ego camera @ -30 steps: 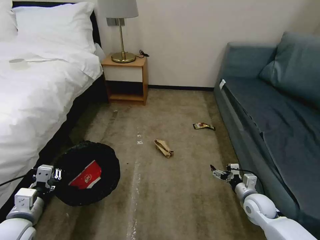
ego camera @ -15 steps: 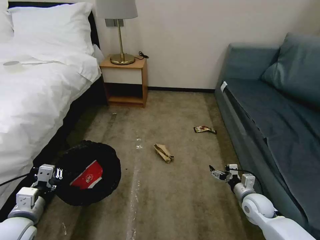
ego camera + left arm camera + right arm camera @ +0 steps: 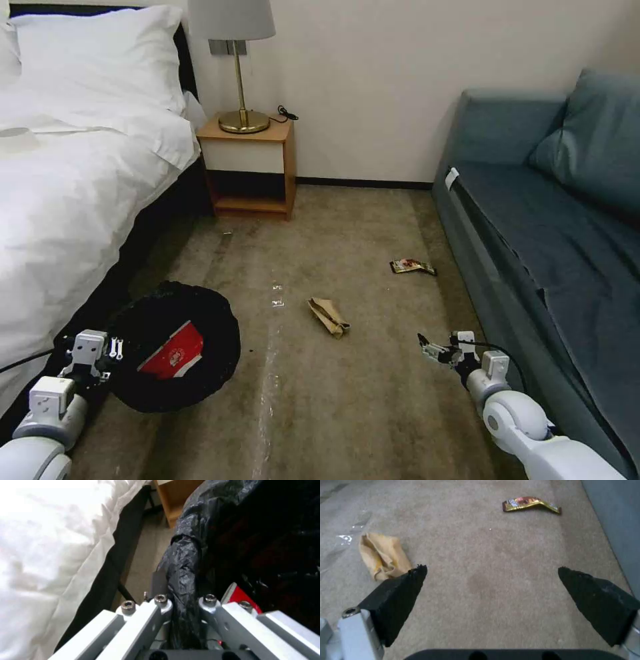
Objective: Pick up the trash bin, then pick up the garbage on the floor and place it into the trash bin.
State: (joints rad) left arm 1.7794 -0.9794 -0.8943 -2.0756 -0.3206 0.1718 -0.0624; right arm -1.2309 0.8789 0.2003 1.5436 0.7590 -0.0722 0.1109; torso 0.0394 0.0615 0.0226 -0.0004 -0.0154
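My left tool (image 3: 93,350) grips the near-left rim of the trash bin (image 3: 175,347), which hangs tilted just beside the bed (image 3: 73,173) with its mouth facing me and a red-and-white packet (image 3: 172,351) lying inside. My right tool (image 3: 437,349) hovers low over the carpet near the sofa (image 3: 553,220), spread wide and empty. Over the last second the whole head view has slid: the nightstand (image 3: 250,167) and the litter sit lower in the picture, so my base is moving, not the rubbish. The brown paper bag (image 3: 327,316) and the snack wrapper (image 3: 413,267) lie well apart on the floor.

In the left wrist view, my left tool (image 3: 185,601) is clamped on the bin's bag-covered rim (image 3: 183,562), one finger outside and one inside, so the hold looks secure.

In the right wrist view, my right tool (image 3: 491,573) is fully spread; the paper bag (image 3: 383,555) lies just beside one fingertip (image 3: 415,573), the wrapper (image 3: 528,503) farther off. I judge the bag is the nearer target.
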